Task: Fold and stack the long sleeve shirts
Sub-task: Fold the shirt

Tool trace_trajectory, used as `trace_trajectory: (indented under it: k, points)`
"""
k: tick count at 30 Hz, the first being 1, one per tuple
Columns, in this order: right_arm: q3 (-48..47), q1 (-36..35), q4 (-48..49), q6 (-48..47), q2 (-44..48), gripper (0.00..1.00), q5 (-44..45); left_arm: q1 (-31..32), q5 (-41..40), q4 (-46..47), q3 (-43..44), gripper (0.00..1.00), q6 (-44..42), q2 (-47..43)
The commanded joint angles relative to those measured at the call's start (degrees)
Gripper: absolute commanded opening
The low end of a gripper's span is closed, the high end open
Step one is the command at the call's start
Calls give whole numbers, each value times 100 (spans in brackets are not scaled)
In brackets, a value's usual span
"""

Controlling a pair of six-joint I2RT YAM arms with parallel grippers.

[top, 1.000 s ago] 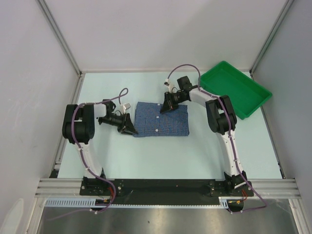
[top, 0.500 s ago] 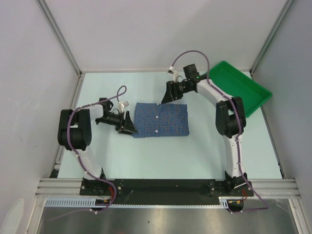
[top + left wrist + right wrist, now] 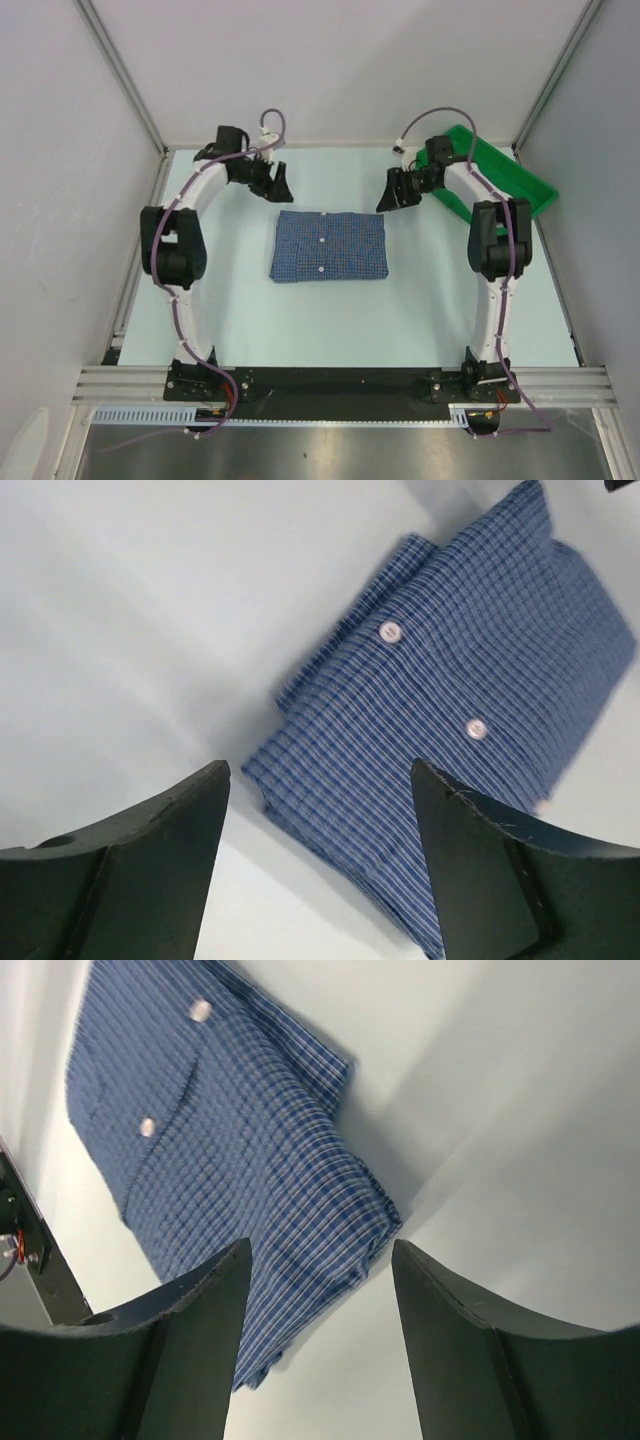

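A blue checked long sleeve shirt (image 3: 329,246) lies folded into a flat rectangle in the middle of the table, white buttons up its front. It shows too in the left wrist view as the shirt (image 3: 440,710) and in the right wrist view as the shirt (image 3: 230,1150). My left gripper (image 3: 274,186) hovers open behind the shirt's far left corner, apart from it, jaws (image 3: 320,780) empty. My right gripper (image 3: 393,192) hangs open past the far right corner, nothing between its fingers (image 3: 320,1260).
A green plastic tray (image 3: 520,205) sits at the back right, close behind the right arm. Grey walls with metal frame rails enclose the pale table (image 3: 330,320) on three sides. The arm bases stand at the near edge.
Both grippers let go of the shirt and opened. The left arm swung from the shirt's left edge up to the back left; the right arm pulled back and right toward the tray.
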State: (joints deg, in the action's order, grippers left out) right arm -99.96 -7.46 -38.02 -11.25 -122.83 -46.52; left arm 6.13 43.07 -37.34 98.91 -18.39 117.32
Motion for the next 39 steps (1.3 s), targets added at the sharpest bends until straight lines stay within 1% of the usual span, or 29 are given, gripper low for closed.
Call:
trace_trajectory:
  k: [1, 6, 8, 9, 10, 11, 12, 13, 14, 15, 16, 17, 18, 19, 22, 25, 28, 29, 33, 36, 39]
  points:
    - [-752, -124, -12, -149, -619, 64, -146, 336, -649, -440, 699, 80, -910, 634]
    - [-1139, -255, -12, -342, -1111, 66, -190, 442, -844, -467, 936, 81, -1052, 1100]
    - [-1192, -343, -12, -422, -1182, 62, -182, 450, -757, -598, 963, 77, -1122, 1197]
    - [-1201, -370, -39, -518, -1217, 50, -182, 450, -713, -686, 1041, 74, -1166, 1258]
    - [-1271, -387, -82, -545, -1261, 42, -199, 442, -643, -895, 1094, 69, -1193, 1276]
    - [-1280, -422, -161, -554, -1270, 34, -234, 415, -537, -967, 1112, 58, -1184, 1267]
    - [-1271, -449, -162, -554, -1262, 21, -295, 398, -449, -1011, 1060, 52, -1202, 1224]
    - [-1245, -466, -162, -554, -1166, 15, -313, 372, -388, -1081, 1025, 44, -1193, 1119]
    - [-1201, -466, -162, -545, -1104, 9, -331, 302, -309, -1117, 1007, 26, -1176, 1066]
    - [-1192, -484, -162, -537, -1042, 0, -366, 266, -169, -1161, 981, 18, -1149, 1013]
    - [-1175, -493, -162, -450, -963, 0, -392, 240, -124, -1205, 981, 12, -1053, 865]
    - [-1114, -475, -92, -388, -780, 0, -419, 170, -62, -1214, 946, 4, -1035, 776]
    - [-1070, -484, -31, -309, -682, 0, -463, 152, -10, -1205, 832, 1, -1000, 679]
    - [-1017, -501, 40, -238, -560, 0, -463, 125, 26, -1188, 753, 0, -1000, 444]
    - [-789, -510, 391, 52, -207, 0, -489, 46, 87, -1161, 472, 0, -1000, 169]
    - [-709, -606, 532, 70, -215, 0, -411, -33, -61, -1109, 208, 0, -1035, 28]
    - [-849, -677, 524, 35, -575, 0, -261, -182, -167, -1065, 23, 0, -947, 203]
    - [-893, -721, 576, 69, -663, 0, -156, -261, -376, -1021, -21, 0, -912, 360]
    - [-1121, -730, 770, 315, -1216, 0, 213, -420, -633, -986, 119, 0, -798, 843]
    - [-1157, -625, 893, 395, -1323, 0, 485, -420, -642, -880, 391, 6, -596, 1117]
    - [-1113, -563, 954, 369, -1323, 0, 714, -420, -642, -758, 593, 9, -438, 1258]
